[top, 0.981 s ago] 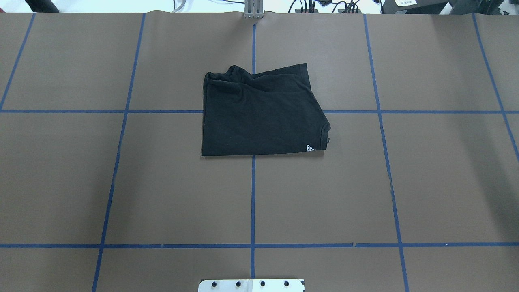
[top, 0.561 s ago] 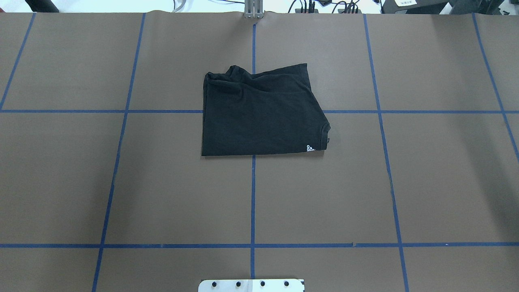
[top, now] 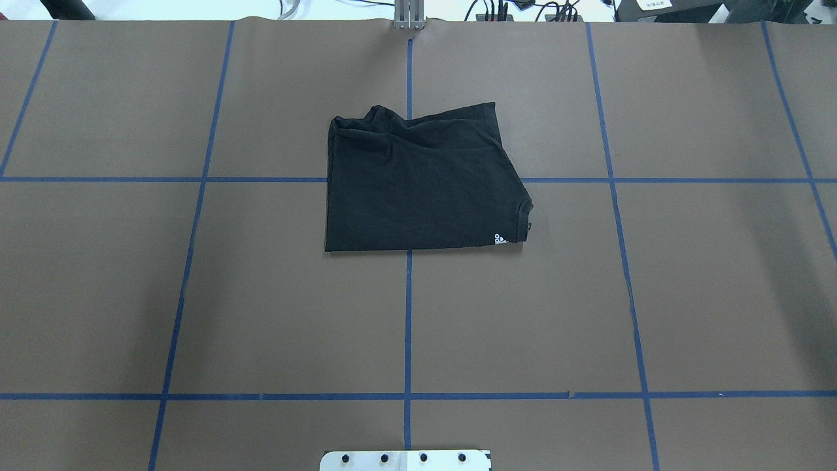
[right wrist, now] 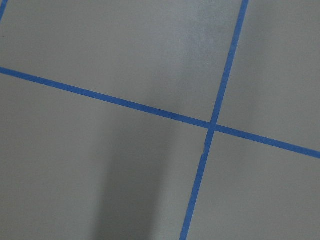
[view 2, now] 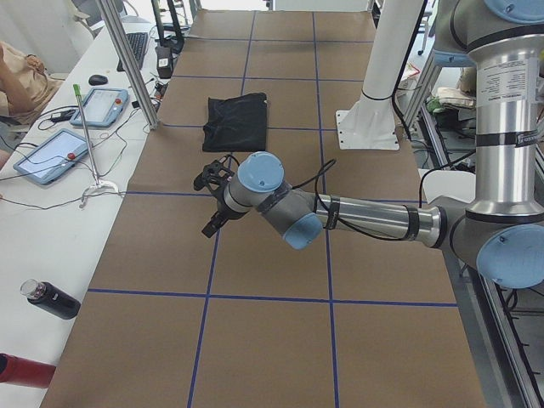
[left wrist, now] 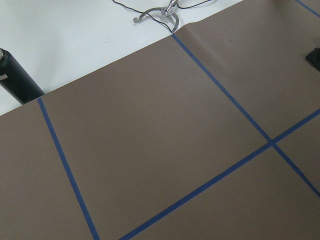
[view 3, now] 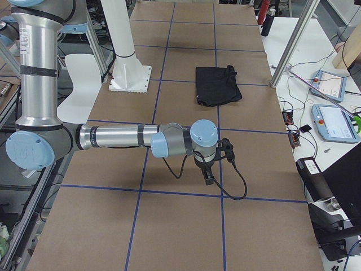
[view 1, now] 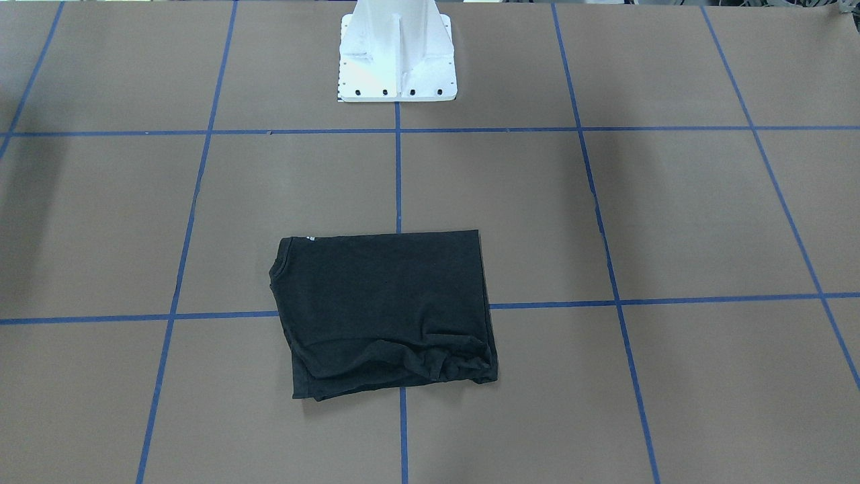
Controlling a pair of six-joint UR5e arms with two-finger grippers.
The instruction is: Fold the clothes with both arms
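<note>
The brown table (top: 196,294) with its blue tape grid (top: 407,314) is filling the overhead and front-facing views, and neither is showing an arm. Only the side cameras are catching them. The left arm (view 2: 365,219) is stretching out high over the table's left end, and the right arm (view 3: 113,136) is doing likewise at the right end. The black T-shirt (top: 418,186) is lying folded flat across a tape crossing mid-table, well apart from both arms. The left gripper (view 2: 212,204) and right gripper (view 3: 210,169) are hovering over paper, nowhere near the cloth. Fingers apart or together? Apart on both grippers.
</note>
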